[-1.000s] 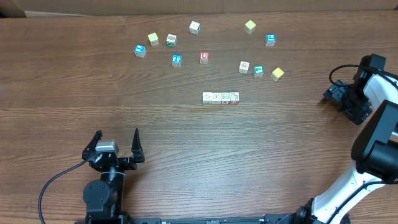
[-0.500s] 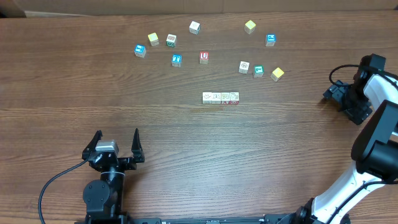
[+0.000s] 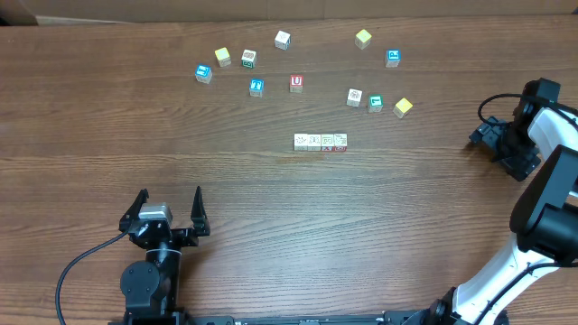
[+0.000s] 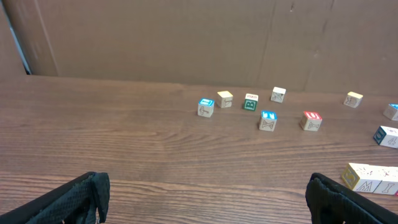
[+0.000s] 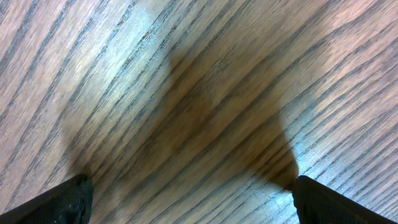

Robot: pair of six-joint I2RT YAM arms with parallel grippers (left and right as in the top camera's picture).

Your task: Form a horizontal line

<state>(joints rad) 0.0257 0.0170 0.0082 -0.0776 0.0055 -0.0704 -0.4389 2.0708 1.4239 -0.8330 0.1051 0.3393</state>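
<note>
A row of four cubes [image 3: 321, 142] sits touching and straight at mid-frame on the bench [image 3: 271, 226], so the line looks finished; left hand [image 3: 170, 203], lower left, and right hand [image 5: 189, 186], far right, both stand open and empty.

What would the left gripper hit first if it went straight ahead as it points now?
Probably the back wall, almost dead ahead of the left gripper in its wrist view; the hand would pass above the cubes. The four-cube row sits off right.
</note>
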